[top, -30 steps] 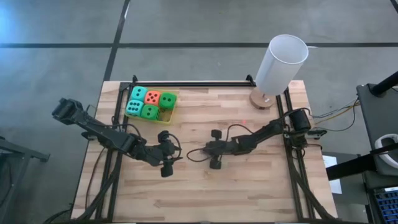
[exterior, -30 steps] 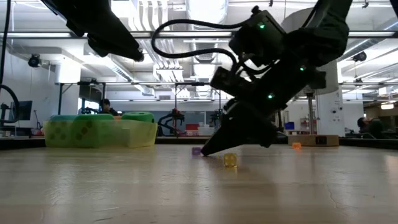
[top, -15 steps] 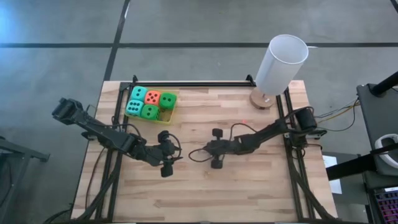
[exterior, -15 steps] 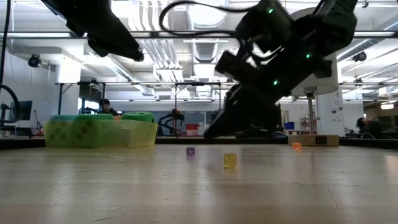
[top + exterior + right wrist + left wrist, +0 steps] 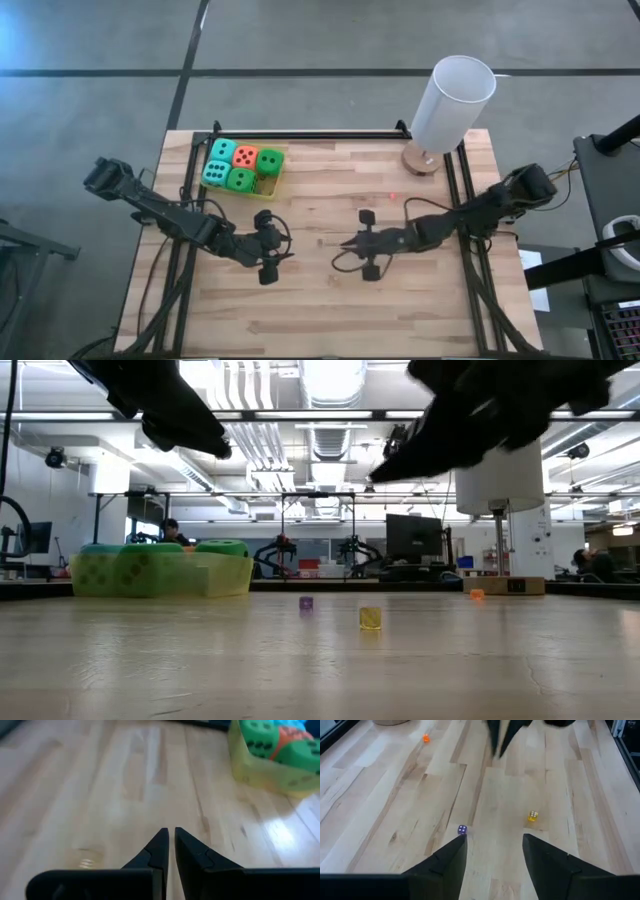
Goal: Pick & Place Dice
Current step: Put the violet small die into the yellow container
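right hand [image 5: 365, 243] withdrew rightward | dice [image 5: 240, 166] upright in tray [image 5: 272, 190]

Both arms are dark, jointed links trailing looped black cables. The left gripper [image 5: 492, 852] and right gripper [image 5: 169, 845] carry matte black, wedge-shaped fingers.

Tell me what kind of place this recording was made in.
Probably a robotics lab or workshop: the low view shows exposed ceiling ducts and strip lights, workbenches with monitors behind the table, and a seated person in the background. The wooden table stands on a bare concrete floor.
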